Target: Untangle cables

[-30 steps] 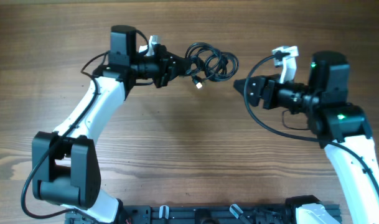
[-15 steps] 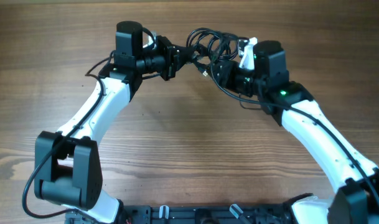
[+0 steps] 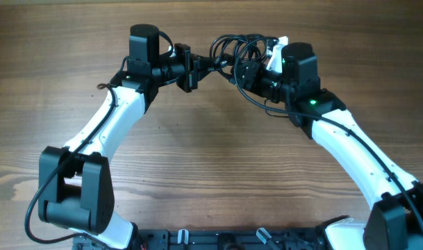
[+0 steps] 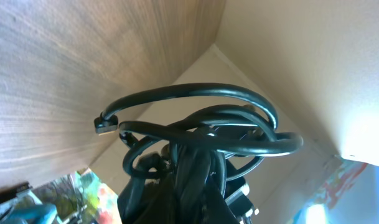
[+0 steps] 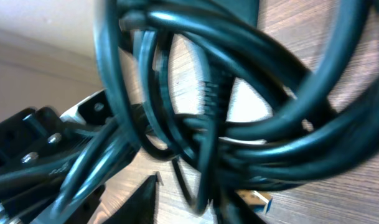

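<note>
The cables (image 3: pixel 228 47) are bunched in one tangle of black loops, held up off the counter (image 3: pixel 211 167) near its far edge, between the two arms. The left claw (image 3: pixel 196 66) reaches in from the left and is closed on the left side of the tangle. In the left wrist view several strands gather into its grip at the bottom of the frame, and the loops fan out above it. One long loop arches over the top of the bunch and ends in a small plug (image 4: pixel 104 126) that hangs free on the left, in front of the wood grain.

The right claw (image 3: pixel 244 71) comes in from the right and sits against the right side of the same tangle, facing the left claw with only the bunched loops between them. In the right wrist view the strands cross so near the lens that they fill almost the whole frame, and they are blurred. One pointed fingertip (image 5: pixel 145 196) shows low on the left, just beside the strands. I cannot tell whether this claw has closed on a strand or only stands around the bunch. A flat plug (image 5: pixel 254 199) with a blue insert shows low among the loops. Both white arms rise from the near edge of the counter and bend inward toward the tangle
</note>
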Motion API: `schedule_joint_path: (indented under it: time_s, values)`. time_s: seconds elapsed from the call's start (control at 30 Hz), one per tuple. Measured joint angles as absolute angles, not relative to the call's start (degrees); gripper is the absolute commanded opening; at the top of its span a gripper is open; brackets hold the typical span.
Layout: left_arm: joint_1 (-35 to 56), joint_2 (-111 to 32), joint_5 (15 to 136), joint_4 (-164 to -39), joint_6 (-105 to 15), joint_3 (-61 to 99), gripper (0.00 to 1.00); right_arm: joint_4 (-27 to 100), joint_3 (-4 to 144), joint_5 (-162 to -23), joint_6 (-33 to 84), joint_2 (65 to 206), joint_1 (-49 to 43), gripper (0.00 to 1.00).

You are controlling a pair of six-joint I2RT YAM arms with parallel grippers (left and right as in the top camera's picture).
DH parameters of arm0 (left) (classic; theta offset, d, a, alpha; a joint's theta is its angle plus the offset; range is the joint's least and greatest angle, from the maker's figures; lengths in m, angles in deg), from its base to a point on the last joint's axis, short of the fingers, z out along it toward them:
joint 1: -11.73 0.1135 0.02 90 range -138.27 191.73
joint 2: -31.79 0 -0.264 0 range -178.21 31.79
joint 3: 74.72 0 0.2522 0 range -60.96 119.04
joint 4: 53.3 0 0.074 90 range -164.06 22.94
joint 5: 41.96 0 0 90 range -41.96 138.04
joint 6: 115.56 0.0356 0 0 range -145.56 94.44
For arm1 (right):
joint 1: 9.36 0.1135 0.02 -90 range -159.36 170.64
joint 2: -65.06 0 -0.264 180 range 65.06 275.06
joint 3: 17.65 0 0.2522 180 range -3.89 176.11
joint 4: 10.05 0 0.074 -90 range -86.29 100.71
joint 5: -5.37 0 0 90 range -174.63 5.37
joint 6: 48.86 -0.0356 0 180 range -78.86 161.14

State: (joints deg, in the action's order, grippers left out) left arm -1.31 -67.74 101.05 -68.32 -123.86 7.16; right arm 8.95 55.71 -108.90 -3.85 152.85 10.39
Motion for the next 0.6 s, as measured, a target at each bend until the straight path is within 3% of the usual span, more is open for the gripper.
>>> schedule_joint_path:
  time_s: [0.1,0.37,0.6]
  values:
    - [-1.3,-67.7,102.0,-68.3,-124.9,7.1,0.04,8.8,55.7,-108.3,-4.0,153.7,10.4,0.04]
    - [-1.2,-67.7,102.4,-68.4,-124.8,7.1,0.04,11.6,55.7,-110.1,-1.6,153.0,10.3,0.04]
    - [2.0,-67.7,104.0,-68.4,-114.5,7.1,0.04,27.2,55.6,-110.8,5.1,135.1,8.7,0.04]
